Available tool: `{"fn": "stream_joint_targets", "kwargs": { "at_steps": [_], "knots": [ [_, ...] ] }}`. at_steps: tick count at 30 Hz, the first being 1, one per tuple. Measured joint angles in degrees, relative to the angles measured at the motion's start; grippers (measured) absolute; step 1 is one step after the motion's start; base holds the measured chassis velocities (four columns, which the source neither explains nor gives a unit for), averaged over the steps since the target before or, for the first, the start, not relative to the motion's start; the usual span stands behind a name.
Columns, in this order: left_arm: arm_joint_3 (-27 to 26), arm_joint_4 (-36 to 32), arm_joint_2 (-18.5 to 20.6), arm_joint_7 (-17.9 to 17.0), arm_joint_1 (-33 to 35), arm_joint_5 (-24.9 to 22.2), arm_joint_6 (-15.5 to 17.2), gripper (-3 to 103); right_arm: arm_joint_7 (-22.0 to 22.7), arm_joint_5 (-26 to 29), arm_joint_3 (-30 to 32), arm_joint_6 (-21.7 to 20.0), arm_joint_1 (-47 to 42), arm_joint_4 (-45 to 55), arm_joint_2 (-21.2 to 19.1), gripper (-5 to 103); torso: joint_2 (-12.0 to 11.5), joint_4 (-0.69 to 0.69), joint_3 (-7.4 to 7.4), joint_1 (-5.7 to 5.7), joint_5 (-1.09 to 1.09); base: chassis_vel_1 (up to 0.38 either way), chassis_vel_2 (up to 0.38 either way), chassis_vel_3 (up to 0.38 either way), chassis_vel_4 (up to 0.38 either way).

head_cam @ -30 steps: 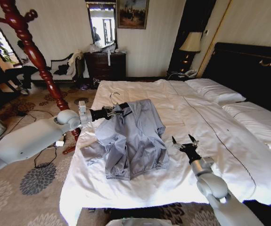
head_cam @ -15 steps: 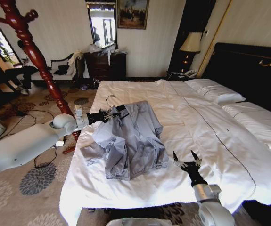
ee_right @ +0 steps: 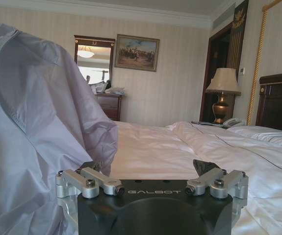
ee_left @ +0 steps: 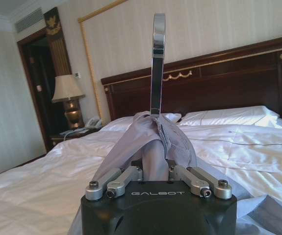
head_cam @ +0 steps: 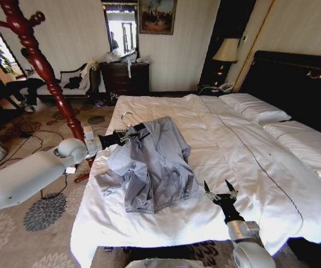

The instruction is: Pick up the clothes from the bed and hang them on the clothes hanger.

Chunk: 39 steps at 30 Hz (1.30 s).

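Observation:
The clothes, a pale grey-lavender jacket (head_cam: 156, 159), hang draped over the clothes hanger, whose metal hook (head_cam: 125, 117) sticks up at the collar. The jacket's upper part is raised off the bed (head_cam: 249, 151) while its hem lies on the duvet. My left gripper (head_cam: 128, 134) is shut on the hanger at the collar, at the bed's left side. In the left wrist view the hook (ee_left: 158, 58) rises above bunched jacket fabric (ee_left: 153, 142). My right gripper (head_cam: 220, 190) stands open, holding nothing, above the duvet just right of the jacket's hem; the jacket (ee_right: 33, 122) hangs beside it.
A dark red wooden coat stand (head_cam: 44, 68) rises left of the bed, close behind my left arm. The black headboard (head_cam: 294, 78) and pillows (head_cam: 255, 107) are at the right. A dresser (head_cam: 127, 78) and lamp (head_cam: 225, 50) stand along the far wall. Cables lie on the carpet.
My left arm has drawn back to the left, pulling the hanger and the jacket's top with it. My right gripper has pulled back toward the bed's front edge, away from the jacket.

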Motion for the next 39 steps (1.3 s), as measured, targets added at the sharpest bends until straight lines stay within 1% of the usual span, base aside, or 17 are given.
{"fn": "stream_joint_targets", "kwargs": {
  "at_steps": [5, 10, 11, 13, 14, 15, 17, 20, 21, 24, 25, 26, 28, 31, 36, 39],
  "knots": [
    [-2.0, -1.6, 0.6, -1.6, 1.6, 0.4, 0.6, 16, 0.0, 0.0, 0.0, -0.1, 0.0, 0.0, -0.1, 100, 0.0, -0.01, 0.0, 0.0, 0.0, 0.0, 0.0, 0.0, 0.0],
    [-4.4, -2.5, 0.7, -4.1, 2.8, 0.4, 1.6, 16, 0.0, 0.1, -0.1, -0.1, 0.1, 0.0, -0.1, 100, 0.0, -0.02, 0.0, 0.0, 0.01, 0.0, 0.0, 0.0, 0.0],
    [-4.4, -2.5, 0.7, -4.1, 2.8, 0.4, 1.6, 16, 0.0, 0.1, -0.1, -0.1, 0.1, 0.0, -0.1, 100, 0.0, -0.02, 0.0, 0.0, 0.01, 0.0, 0.0, 0.0, 0.0],
    [-6.3, -2.7, 0.5, -5.4, 4.5, 0.4, 1.8, 16, 0.1, 0.1, -0.1, -0.1, 0.1, 0.0, -0.1, 100, 0.0, -0.01, 0.0, 0.0, 0.01, 0.0, 0.0, 0.0, 0.0],
    [-7.5, -2.9, 0.2, -6.6, 5.4, 0.2, 1.8, 16, 0.1, 0.1, -0.1, -0.1, 0.1, 0.0, -0.1, 100, 0.0, 0.01, 0.0, 0.0, 0.0, 0.0, 0.0, 0.0, 0.0],
    [-7.5, -2.9, 0.2, -6.6, 5.4, 0.2, 1.8, 16, 0.1, 0.1, -0.1, -0.1, 0.1, 0.0, -0.1, 100, 0.0, 0.01, 0.0, 0.0, 0.0, 0.0, 0.0, 0.0, 0.0],
    [-9.2, -3.6, 0.0, -8.9, 6.6, -0.9, 2.0, 16, 0.1, 0.1, -0.1, -0.1, 0.1, 0.0, -0.1, 100, 0.0, -0.01, 0.0, 0.0, 0.0, 0.0, 0.0, 0.0, 0.0],
    [-12.5, -5.3, 0.1, -12.1, 8.1, -3.6, 3.4, 16, 0.1, 0.1, -0.1, -0.2, 0.1, 0.0, -0.1, 100, 0.0, -0.02, 0.0, 0.0, 0.01, 0.0, 0.0, 0.0, 0.0],
    [-12.5, -5.3, 0.1, -12.1, 8.1, -3.6, 3.4, 16, 0.1, 0.1, -0.1, -0.2, 0.1, 0.0, -0.1, 100, 0.0, -0.02, 0.0, 0.0, 0.01, 0.0, 0.0, 0.0, 0.0],
    [-15.1, -6.2, 0.8, -15.5, 8.7, -4.9, 6.0, 16, 0.1, 0.1, -0.1, -0.2, 0.1, 0.0, -0.1, 100, 0.0, 0.0, 0.0, 0.0, 0.01, 0.0, 0.0, 0.0, 0.0],
    [-16.3, -6.7, 1.3, -17.6, 9.0, -6.3, 7.6, 16, 0.1, 0.1, -0.1, -0.2, 0.1, 0.0, -0.1, 100, 0.0, 0.0, 0.0, 0.0, 0.01, 0.0, 0.0, 0.0, 0.0],
    [-16.3, -6.7, 1.3, -17.6, 9.0, -6.3, 7.6, 16, 0.1, 0.1, -0.1, -0.2, 0.1, 0.0, -0.1, 100, 0.0, 0.0, 0.0, 0.0, 0.01, 0.0, 0.0, 0.0, 0.0],
    [-18.5, -7.8, 2.2, -19.9, 9.7, -8.8, 9.8, 16, 0.1, 0.2, -0.1, -0.2, 0.1, 0.0, -0.1, 100, 0.0, 0.0, 0.0, 0.0, 0.01, 0.0, 0.0, 0.0, 0.0],
    [-21.1, -8.2, 3.1, -21.6, 10.0, -10.2, 11.2, 16, 0.1, 0.2, -0.1, -0.2, 0.1, -0.1, -0.1, 100, 0.0, 0.0, 0.0, -0.01, 0.01, 0.0, 0.0, 0.0, 0.0],
    [-23.8, -7.8, 3.6, -22.8, 9.6, -12.0, 11.9, 16, 0.1, 0.2, -0.1, -0.2, 0.2, -0.1, -0.1, 100, 0.0, -0.01, 0.0, 0.0, 0.01, 0.0, 0.0, 0.0, 0.0],
    [-24.2, -7.3, 3.6, -23.3, 8.5, -12.6, 12.2, 16, 0.1, 0.2, -0.1, -0.2, 0.2, -0.1, -0.1, 100, 0.0, 0.0, 0.0, 0.0, 0.01, 0.0, 0.0, 0.0, 0.0]
  ]
}}
